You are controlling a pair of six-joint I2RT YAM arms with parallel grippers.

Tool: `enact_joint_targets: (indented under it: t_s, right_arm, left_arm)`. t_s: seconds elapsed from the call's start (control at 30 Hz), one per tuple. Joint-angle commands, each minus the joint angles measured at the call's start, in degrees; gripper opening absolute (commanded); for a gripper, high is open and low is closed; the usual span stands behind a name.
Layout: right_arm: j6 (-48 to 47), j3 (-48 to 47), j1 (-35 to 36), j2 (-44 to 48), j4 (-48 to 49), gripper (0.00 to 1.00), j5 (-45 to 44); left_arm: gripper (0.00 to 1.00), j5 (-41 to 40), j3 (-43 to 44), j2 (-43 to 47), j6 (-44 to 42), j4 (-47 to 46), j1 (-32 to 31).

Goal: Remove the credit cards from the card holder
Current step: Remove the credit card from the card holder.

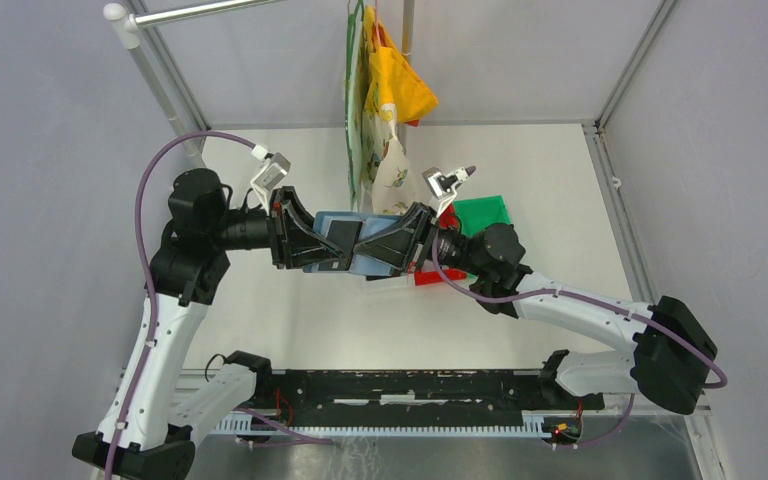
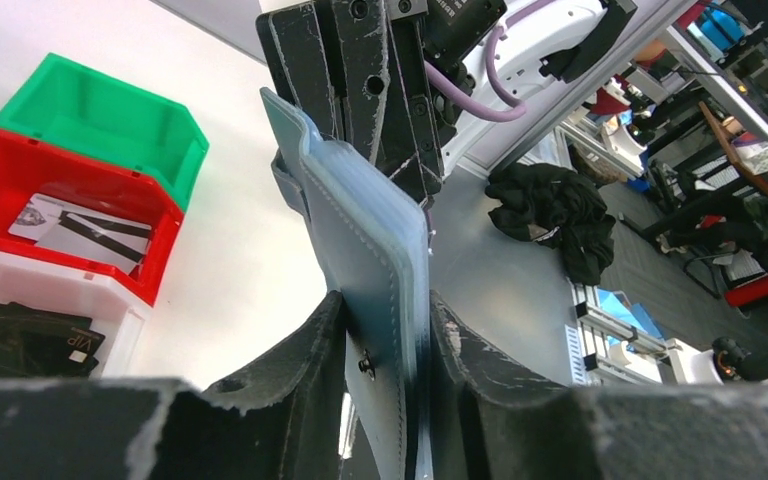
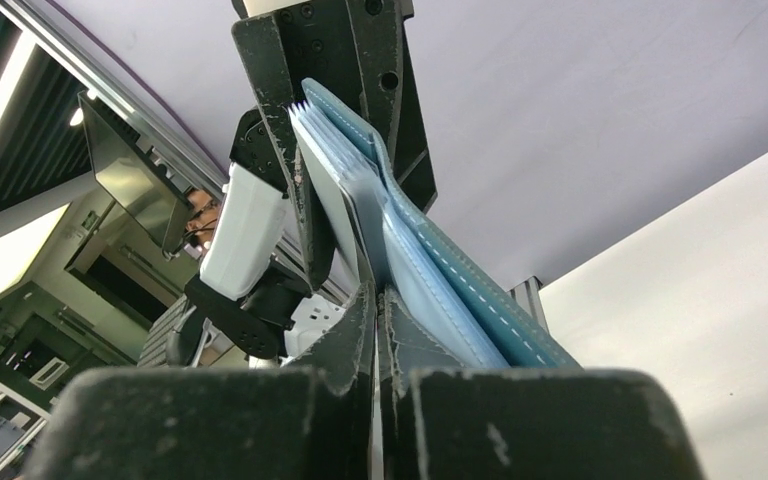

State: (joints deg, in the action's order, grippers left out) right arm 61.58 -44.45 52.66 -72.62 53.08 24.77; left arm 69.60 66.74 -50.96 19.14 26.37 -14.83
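White table (image 1: 280, 335) below | left gripper (image 2: 385, 305) clamps card holder (image 2: 360, 210) | right gripper (image 3: 375, 300) pinched together on its pale inner layer | risk: if left clamp loosens, holder may slip, fall.

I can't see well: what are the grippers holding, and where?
Both hold the blue wallet in the air: the left gripper clamps one end, the right gripper pinches a thin pale layer at the other end.

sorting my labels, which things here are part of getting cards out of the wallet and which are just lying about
Job: teal-blue soft folding wallet, left claw, right claw, pale grey flat card, black flat cards.
Lying about: green plastic bin, yellow hanging bag, black crumpled cloth.
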Motion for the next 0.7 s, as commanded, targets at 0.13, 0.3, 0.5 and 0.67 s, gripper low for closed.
enact_joint_targets:
  t_s: [0.13, 0.3, 0.5, 0.67]
  right_arm:
    - [-3.2, -1.9, 0.3, 0.5, 0.4, 0.0, -5.6]
    - [-5.2, -0.1, 0.3, 2.1, -2.6, 0.0, -7.1]
    - [-7.5, 1.4, 0.2, 4.5, -5.7, 0.0, -8.9]
    - [-9.3, 1.7, 0.2, 5.7, -8.8, 0.0, -10.0]
  left_arm:
    - [0.29, 13.8, 3.6, -2.4, -8.8, 13.9, -2.3]
    - [0.29, 15.9, 6.8, -4.4, -17.1, 22.6, -2.3]
    - [0.25, 17.4, 9.6, -6.5, -26.7, 33.1, -2.3]
    - [0.04, 15.4, 10.8, -7.1, -27.6, 34.6, -2.2]
